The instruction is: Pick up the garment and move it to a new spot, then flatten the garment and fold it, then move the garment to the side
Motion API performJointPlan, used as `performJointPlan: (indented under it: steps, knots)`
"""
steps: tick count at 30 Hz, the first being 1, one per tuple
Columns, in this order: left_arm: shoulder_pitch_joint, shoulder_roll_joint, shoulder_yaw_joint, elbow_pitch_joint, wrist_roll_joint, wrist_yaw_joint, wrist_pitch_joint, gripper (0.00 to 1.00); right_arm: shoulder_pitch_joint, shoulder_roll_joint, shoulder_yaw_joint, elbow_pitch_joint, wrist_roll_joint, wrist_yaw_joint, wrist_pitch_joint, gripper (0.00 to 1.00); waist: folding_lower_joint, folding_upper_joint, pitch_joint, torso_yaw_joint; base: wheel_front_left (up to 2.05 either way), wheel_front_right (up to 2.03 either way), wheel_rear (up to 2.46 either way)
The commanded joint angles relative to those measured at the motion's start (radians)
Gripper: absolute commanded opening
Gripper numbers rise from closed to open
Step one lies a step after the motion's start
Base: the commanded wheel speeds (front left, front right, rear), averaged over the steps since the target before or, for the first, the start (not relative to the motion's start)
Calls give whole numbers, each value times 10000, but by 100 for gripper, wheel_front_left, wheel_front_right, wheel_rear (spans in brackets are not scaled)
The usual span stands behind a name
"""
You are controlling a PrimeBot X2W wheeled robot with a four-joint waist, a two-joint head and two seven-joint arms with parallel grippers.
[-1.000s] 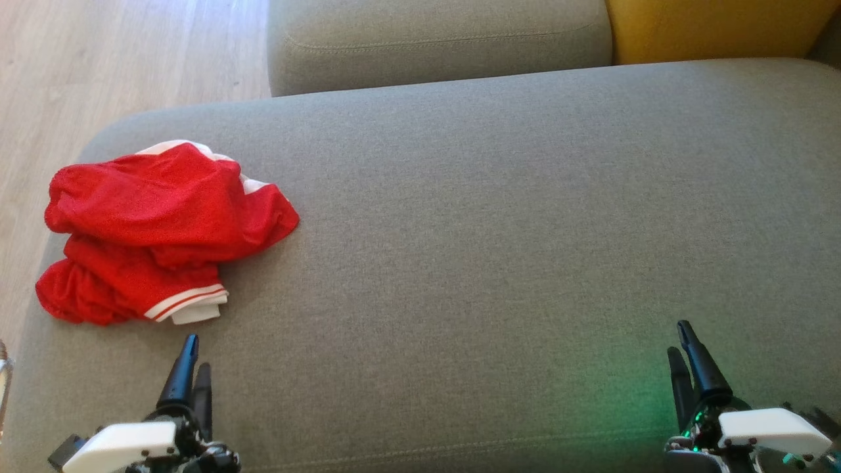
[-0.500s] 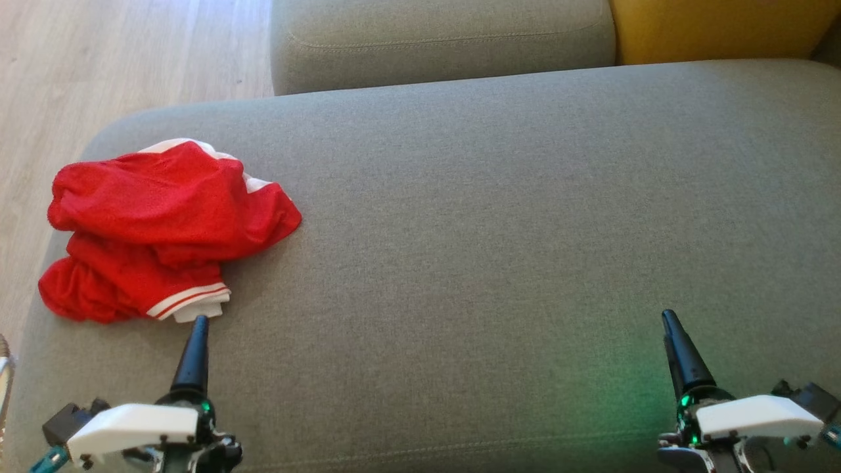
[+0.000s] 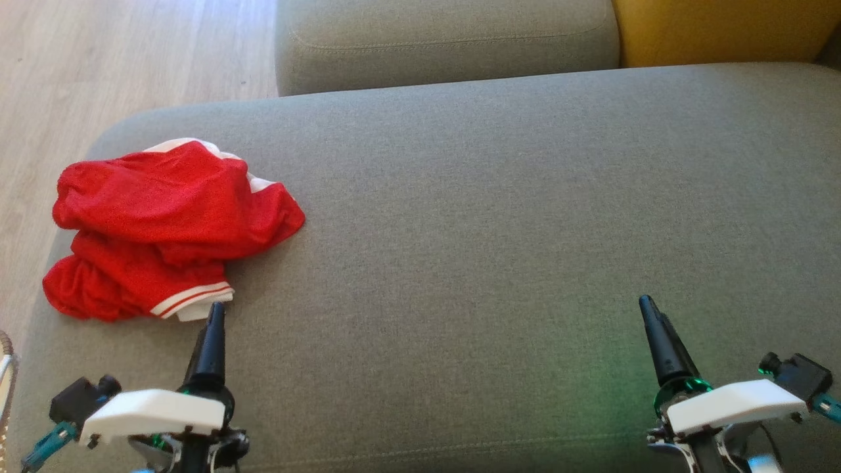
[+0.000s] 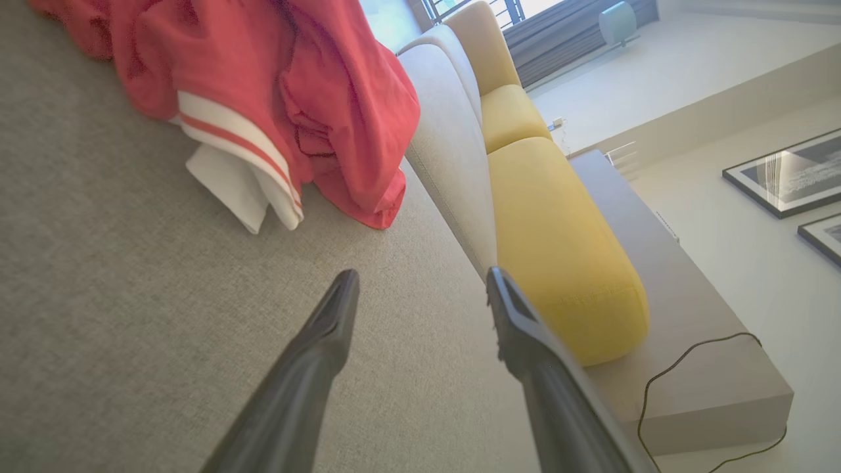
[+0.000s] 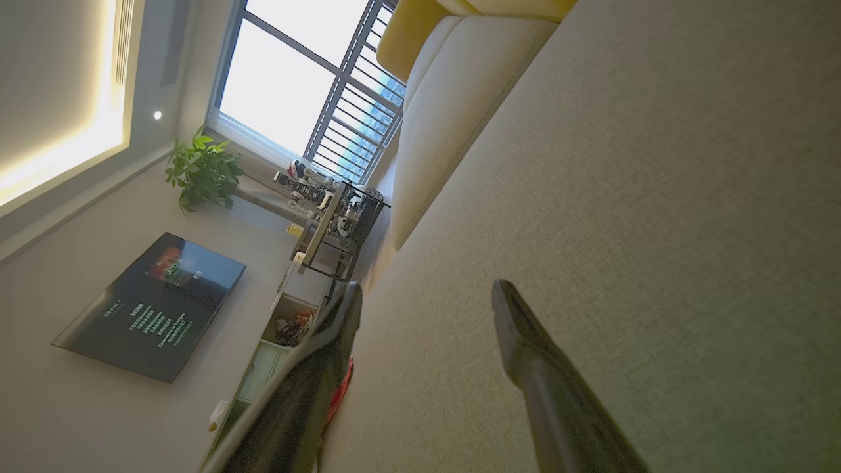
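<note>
We find the red garment (image 3: 171, 226) crumpled at the left edge of the grey sofa seat (image 3: 493, 197). Our left gripper (image 4: 422, 276), fingers spread and empty, hovers just beside the garment's white-striped hem. Our right gripper (image 5: 428, 287), fingers likewise spread and empty, is near the seat's front right corner, well apart from the garment.
</note>
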Motion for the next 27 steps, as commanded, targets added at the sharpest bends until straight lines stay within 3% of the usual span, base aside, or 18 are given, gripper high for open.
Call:
performJointPlan:
  steps: [1,12,27]
  knots:
    - [-357,114,-2,-489,522,77,-151,100,-433,-75,170,-497,-492,-1,-164,100,-1,0,-3,1,0,0,0]
    - [-303,188,-334,-787,2087,325,-444,100,-419,-89,468,-821,-1902,-1,-458,100,-1,0,-11,-33,0,0,0]
    - [-346,496,-982,-1393,4150,999,-884,100,-418,-109,681,-1316,-3816,-1,-900,100,-1,0,-3,-24,0,0,0]
